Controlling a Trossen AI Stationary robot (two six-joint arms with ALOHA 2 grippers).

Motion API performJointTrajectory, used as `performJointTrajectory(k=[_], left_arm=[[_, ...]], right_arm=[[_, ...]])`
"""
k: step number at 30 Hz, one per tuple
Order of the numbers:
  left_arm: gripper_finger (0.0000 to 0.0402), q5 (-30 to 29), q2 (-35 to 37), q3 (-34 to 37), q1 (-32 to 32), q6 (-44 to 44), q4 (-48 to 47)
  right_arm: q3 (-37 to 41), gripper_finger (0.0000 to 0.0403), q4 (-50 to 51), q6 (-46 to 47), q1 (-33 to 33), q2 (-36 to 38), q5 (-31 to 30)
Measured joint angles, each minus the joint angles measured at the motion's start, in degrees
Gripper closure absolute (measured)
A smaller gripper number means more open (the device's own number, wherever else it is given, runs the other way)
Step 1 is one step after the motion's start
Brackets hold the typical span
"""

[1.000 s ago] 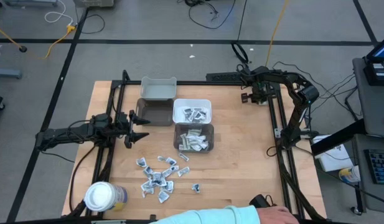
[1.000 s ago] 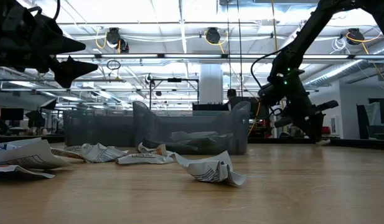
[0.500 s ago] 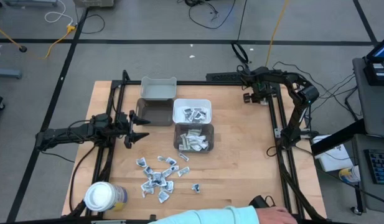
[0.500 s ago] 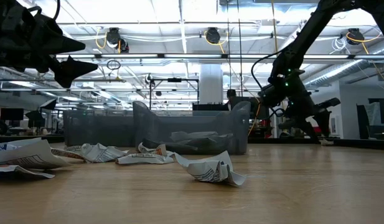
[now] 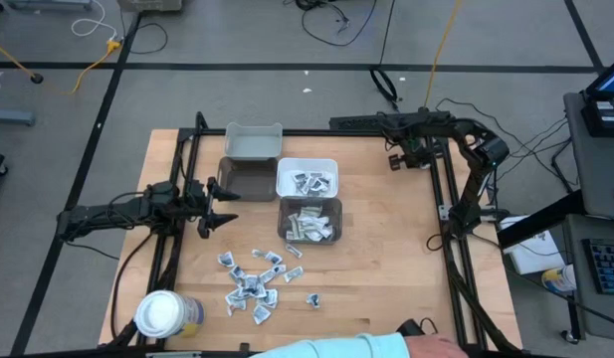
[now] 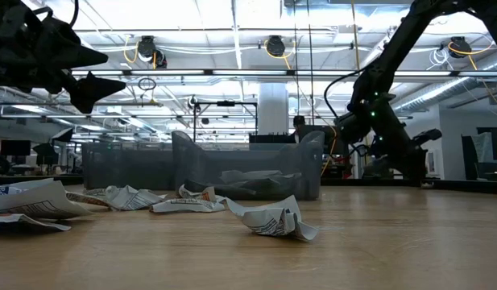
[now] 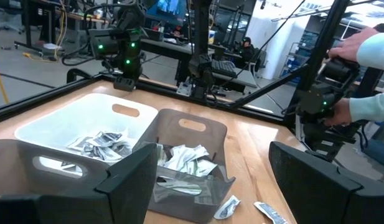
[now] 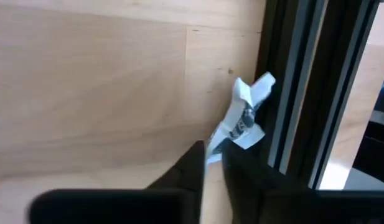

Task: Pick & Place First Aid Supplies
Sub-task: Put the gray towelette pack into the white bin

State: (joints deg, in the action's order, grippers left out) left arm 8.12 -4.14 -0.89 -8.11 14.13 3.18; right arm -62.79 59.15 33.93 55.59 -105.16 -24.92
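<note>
You won't find any readable text here. The packets (image 5: 252,283), scattered in the lower middle of the high view, carry dark print, and so does the packet (image 8: 244,118) in the right wrist view, but no letters resolve.

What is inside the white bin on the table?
The white bin holds a few printed packets lying loosely on its floor, with bare floor beside them. Whether more packets lie beneath them cannot be seen.
</note>
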Motion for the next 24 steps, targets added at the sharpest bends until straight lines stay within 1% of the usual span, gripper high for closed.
performJointTrajectory(k=[1, 3, 9, 13, 17, 24], left_arm=[[0.0091, 0.0, 0.0, 0.0, 0.0, -0.1, 0.0], [0.0091, 0.0, 0.0, 0.0, 0.0, -0.2, 0.0], [0.0091, 2.1, 0.0, 0.0, 0.0, -0.2, 0.0], [0.0091, 2.6, 0.0, 0.0, 0.0, -0.2, 0.0], [0.0091, 2.6, 0.0, 0.0, 0.0, -0.2, 0.0], [0.0091, 2.4, 0.0, 0.0, 0.0, -0.2, 0.0]], right_arm=[[0.4, 0.0381, -0.3, 0.0, -0.2, 0.0, -0.3], [1.1, 0.0395, -1.0, 0.1, -0.3, 0.0, -0.3], [2.7, 0.0401, -1.7, -0.2, -1.1, 0.1, 0.6], [1.7, 0.0402, 0.1, -1.5, -2.2, 0.5, 1.3], [-2.2, 0.0402, 4.5, -2.4, -4.0, 2.6, 1.1], [-11.6, 0.0402, 17.7, -4.8, -7.5, 6.4, -0.6]])
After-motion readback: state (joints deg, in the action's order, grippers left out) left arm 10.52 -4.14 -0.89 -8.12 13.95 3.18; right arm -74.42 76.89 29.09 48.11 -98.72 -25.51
